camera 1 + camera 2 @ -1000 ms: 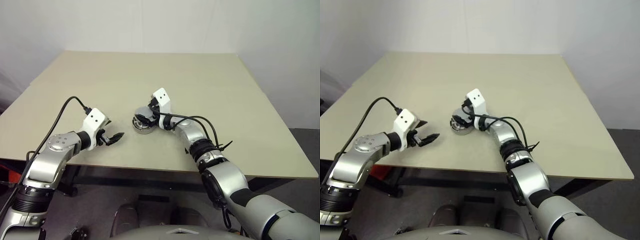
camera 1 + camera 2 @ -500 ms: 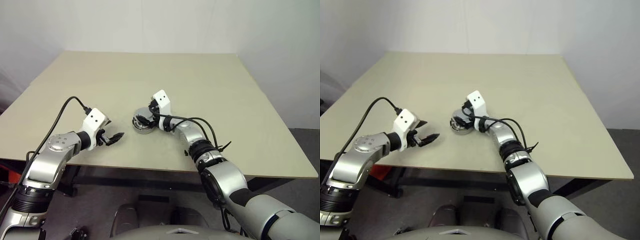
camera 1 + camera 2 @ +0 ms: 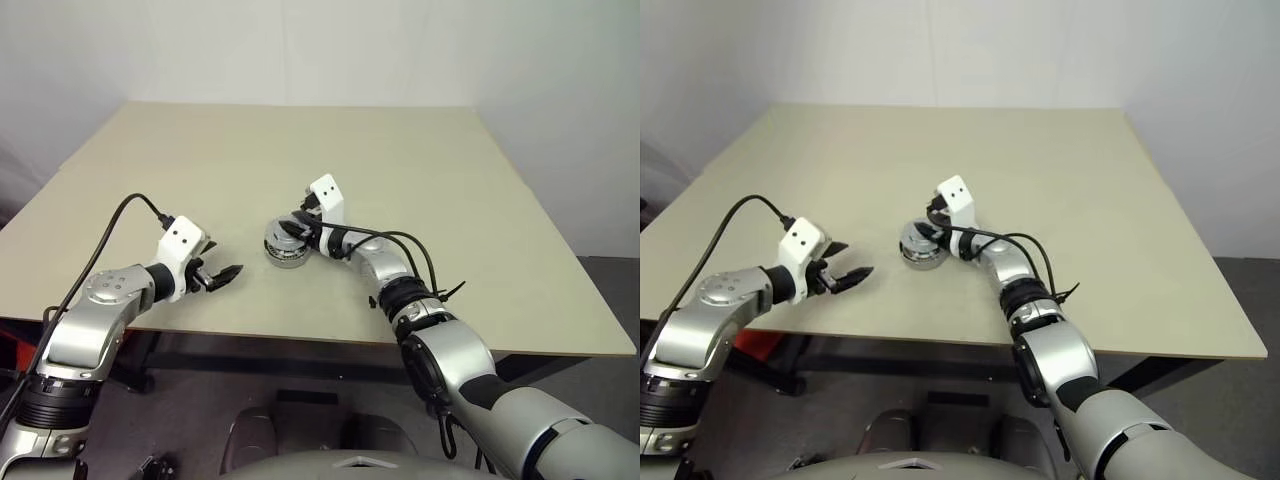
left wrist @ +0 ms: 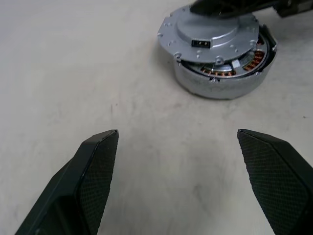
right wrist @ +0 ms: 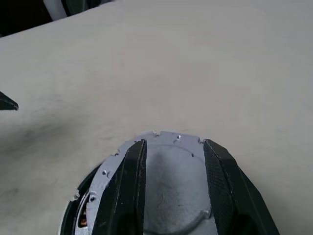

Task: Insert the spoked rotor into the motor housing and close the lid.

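Here, to the left of the round silver motor housing (image 4: 222, 73) with its copper-coloured windings, the left gripper (image 4: 195, 181) hangs low over the beige tabletop (image 3: 420, 170), its two black fingers spread wide and holding nothing. The housing sits near the table's front middle. On top of it lies the silver-grey notched-edge metal lid (image 4: 215, 36), slightly askew so the windings show at one side. From the housing's right, the right gripper (image 5: 173, 169) reaches over the lid, fingers half-narrowed along its raised centre.
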`<state>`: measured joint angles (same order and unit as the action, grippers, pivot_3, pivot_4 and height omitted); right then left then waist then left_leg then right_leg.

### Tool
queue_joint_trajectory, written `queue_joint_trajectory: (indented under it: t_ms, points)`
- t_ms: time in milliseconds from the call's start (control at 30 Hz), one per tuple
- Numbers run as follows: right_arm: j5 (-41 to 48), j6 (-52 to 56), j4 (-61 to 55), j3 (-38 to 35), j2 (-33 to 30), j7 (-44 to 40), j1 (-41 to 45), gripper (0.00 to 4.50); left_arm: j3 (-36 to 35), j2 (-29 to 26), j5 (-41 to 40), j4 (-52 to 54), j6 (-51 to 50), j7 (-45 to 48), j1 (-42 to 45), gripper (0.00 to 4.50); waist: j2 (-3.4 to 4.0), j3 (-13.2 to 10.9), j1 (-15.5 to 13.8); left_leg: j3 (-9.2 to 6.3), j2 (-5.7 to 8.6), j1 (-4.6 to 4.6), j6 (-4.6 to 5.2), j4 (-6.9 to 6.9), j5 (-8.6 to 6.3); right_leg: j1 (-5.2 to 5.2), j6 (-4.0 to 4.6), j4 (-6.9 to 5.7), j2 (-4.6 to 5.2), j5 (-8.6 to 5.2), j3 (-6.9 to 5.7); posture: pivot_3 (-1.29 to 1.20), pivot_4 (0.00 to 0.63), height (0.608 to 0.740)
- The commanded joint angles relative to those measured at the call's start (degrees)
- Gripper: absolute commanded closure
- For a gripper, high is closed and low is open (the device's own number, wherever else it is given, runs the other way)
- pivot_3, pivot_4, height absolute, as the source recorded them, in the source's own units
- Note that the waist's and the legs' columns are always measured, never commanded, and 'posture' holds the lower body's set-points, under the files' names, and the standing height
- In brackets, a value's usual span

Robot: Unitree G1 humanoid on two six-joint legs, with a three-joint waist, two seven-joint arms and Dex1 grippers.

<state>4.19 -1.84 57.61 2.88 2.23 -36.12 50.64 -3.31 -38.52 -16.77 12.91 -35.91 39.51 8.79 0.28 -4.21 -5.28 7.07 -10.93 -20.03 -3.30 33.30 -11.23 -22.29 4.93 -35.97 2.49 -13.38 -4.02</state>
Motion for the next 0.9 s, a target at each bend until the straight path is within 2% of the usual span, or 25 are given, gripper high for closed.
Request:
queue_joint_trajectory:
  t_ms: [33, 200, 333, 467, 500, 900]
  points:
    - [0.9, -0.1, -3.0, -0.5, 0.2, -0.8, 0.3, 2.53, -1.7, -0.7, -0.7, 2.2, -0.1, 0.0, 0.4, 0.40, 0.00, 0.0, 0.0, 0.00, 0.00, 0.00, 0.00, 0.00, 0.00, 0.00, 0.00, 0.00, 0.00, 0.00, 0.00, 0.00, 0.000, 0.740]
    - [1.0, 0.3, -3.8, -0.3, 0.0, -2.7, 0.0, 2.53, -1.5, -0.5, -0.7, 2.2, -0.2, 0.0, 0.5, 0.40, 0.00, 0.0, 0.0, 0.00, -0.01, 0.01, 0.00, 0.01, 0.00, 0.00, 0.01, -0.02, 0.00, 0.00, 0.00, 0.00, 0.000, 0.740]
    - [0.0, 0.2, -4.6, 0.5, -0.4, -2.9, -0.8, 1.60, -1.5, -0.5, -0.6, 2.1, -0.1, 0.0, 0.6, 0.40, 0.00, 0.0, 0.0, 0.00, 0.00, 0.00, 0.01, 0.01, 0.00, 0.01, 0.01, -0.01, 0.00, 0.00, 0.00, 0.00, 0.000, 0.740]
    - [-0.8, 0.0, -4.2, 0.6, -0.3, -1.3, -0.8, 0.21, -1.4, -0.5, -0.6, 2.1, -0.2, -0.1, 0.7, 0.40, 0.00, 0.0, 0.0, 0.00, 0.00, 0.00, 0.01, 0.01, 0.00, 0.00, 0.01, -0.01, 0.00, 0.01, 0.00, 0.00, 0.000, 0.740]
    - [-1.1, 0.1, -4.1, 0.9, -0.2, -1.2, -0.9, 0.02, -1.4, -0.6, -0.6, 2.1, -0.2, -0.1, 0.7, 0.40, 0.00, 0.0, 0.0, 0.00, 0.00, 0.01, 0.01, 0.01, 0.00, 0.00, 0.01, -0.01, 0.00, 0.01, 0.00, 0.00, 0.000, 0.740]
    - [-4.6, -2.7, -4.9, 4.5, -0.4, -1.4, -3.0, 0.02, -1.7, -0.6, -0.4, 2.5, -0.4, -0.5, 0.1, 0.40, 0.00, 0.0, 0.0, 0.00, 0.00, 0.01, 0.01, 0.01, 0.00, 0.01, 0.01, -0.01, 0.00, 0.01, 0.00, 0.00, 0.000, 0.740]
